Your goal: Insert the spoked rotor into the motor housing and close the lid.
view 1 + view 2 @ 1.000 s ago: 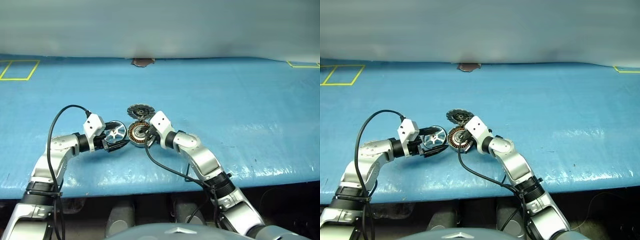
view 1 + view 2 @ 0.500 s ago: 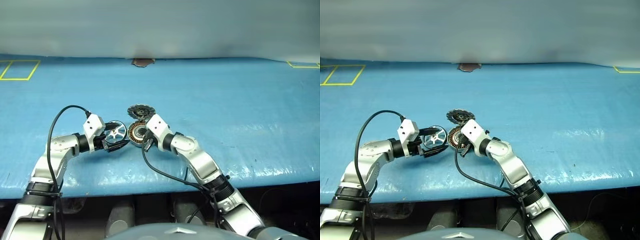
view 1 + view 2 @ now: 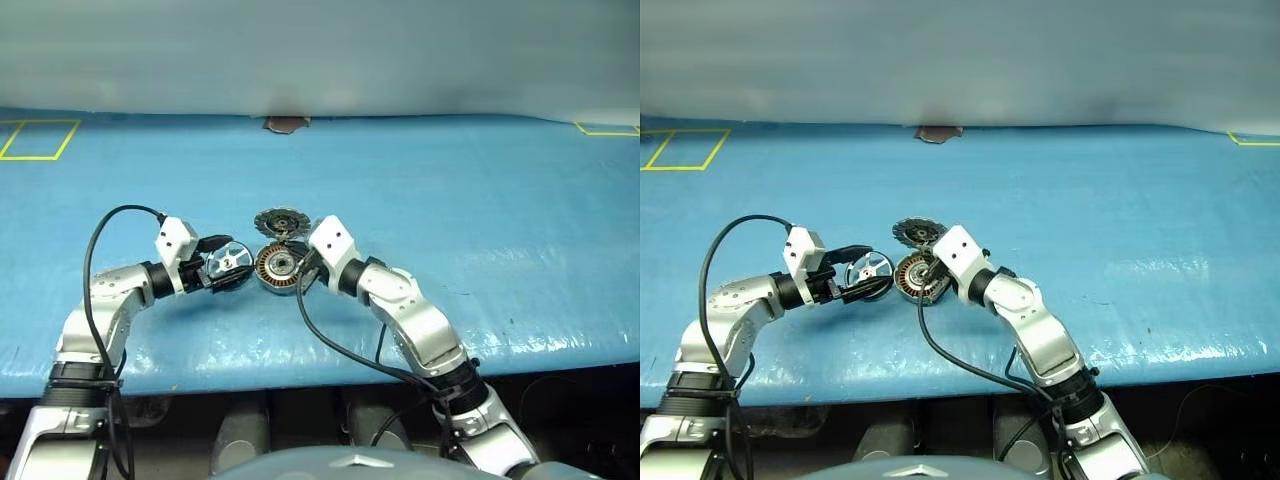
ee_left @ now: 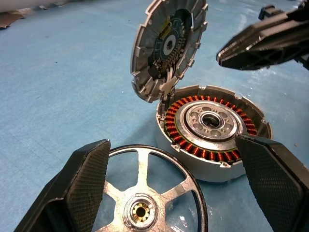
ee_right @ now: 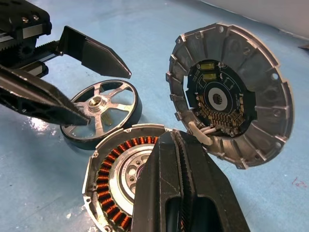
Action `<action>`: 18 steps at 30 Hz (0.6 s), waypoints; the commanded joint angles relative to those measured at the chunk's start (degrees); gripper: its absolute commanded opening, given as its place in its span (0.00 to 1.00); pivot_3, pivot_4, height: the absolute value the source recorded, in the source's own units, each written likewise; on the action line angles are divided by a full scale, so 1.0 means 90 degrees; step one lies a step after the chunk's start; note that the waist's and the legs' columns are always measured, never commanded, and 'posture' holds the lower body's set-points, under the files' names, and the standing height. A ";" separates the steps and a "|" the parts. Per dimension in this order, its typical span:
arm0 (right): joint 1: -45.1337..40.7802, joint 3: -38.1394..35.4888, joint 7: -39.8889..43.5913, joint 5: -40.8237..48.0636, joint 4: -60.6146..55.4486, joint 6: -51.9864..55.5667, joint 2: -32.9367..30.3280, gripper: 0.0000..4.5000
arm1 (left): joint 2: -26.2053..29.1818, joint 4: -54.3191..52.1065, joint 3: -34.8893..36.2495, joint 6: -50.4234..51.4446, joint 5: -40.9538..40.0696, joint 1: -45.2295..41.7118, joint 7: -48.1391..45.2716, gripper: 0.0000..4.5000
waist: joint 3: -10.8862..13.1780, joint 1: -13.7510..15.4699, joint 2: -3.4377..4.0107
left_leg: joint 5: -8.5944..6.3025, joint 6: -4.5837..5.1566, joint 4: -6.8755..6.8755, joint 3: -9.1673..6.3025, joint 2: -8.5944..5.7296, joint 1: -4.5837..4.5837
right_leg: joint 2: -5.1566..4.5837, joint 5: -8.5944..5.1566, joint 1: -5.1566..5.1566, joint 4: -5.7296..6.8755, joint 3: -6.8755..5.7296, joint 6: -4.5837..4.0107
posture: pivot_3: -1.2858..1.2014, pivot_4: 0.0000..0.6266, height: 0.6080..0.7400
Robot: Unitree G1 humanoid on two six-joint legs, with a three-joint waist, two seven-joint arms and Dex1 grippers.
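Two end effectors [image 3: 232,272] [image 3: 304,268], one spoked rotor [image 4: 145,193], one motor housing [image 4: 212,140], one lid [image 4: 166,46].

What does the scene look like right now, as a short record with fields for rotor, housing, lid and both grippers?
rotor: spoked rotor on the blue table, beside the housing, not inserted
housing: motor housing open, copper windings exposed
lid: lid tilted up, joined at the housing's rim
left gripper: left gripper open, fingers either side of the rotor
right gripper: right gripper shut, over the housing
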 commanded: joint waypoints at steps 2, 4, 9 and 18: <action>0.0234 -0.0240 0.0595 0.0786 -0.0765 -0.0136 -0.0132 0.01 | 0.0064 -0.0413 0.0164 0.0205 -0.0237 0.0121 0.0002 1.00 | 0.0000 0.0000 0.0000 | 0.0000 0.0000 0.0000 0.0000 0.0000 0.0001 | 0.0000 0.0000 0.0001 0.0000 0.0000 0.0000 | 0.52 0.24 1.00; 0.0337 -0.0218 0.0891 0.0988 -0.0849 -0.0214 -0.0307 0.01 | 0.0177 -0.0423 0.0072 0.0069 -0.0046 0.0226 -0.0031 1.00 | 0.0000 -0.0010 0.0000 | 0.0000 0.0000 0.0000 0.0001 0.0001 0.0003 | 0.0000 0.0000 0.0001 0.0000 0.0001 0.0000 | 0.52 0.24 1.00; 0.0167 0.0158 0.1056 0.0853 -0.0567 -0.0261 -0.0494 0.36 | 0.0320 -0.0307 0.0076 0.0032 0.0138 0.0229 0.0016 1.00 | 0.0000 -0.0003 0.0000 | 0.0000 0.0000 0.0002 0.0001 0.0005 0.0005 | 0.0003 -0.0001 0.0001 0.0002 -0.0002 -0.0002 | 0.52 0.24 1.00; -0.0219 0.0787 0.0750 0.0015 0.0041 -0.0718 -0.0450 0.65 | 0.0151 -0.0004 0.0550 0.1418 -0.0413 -0.0147 0.0696 1.00 | 0.0000 0.0013 -0.0001 | 0.0000 -0.0001 0.0001 0.0000 0.0003 0.0000 | 0.0002 -0.0001 -0.0002 -0.0001 -0.0004 -0.0001 | 0.52 0.24 1.00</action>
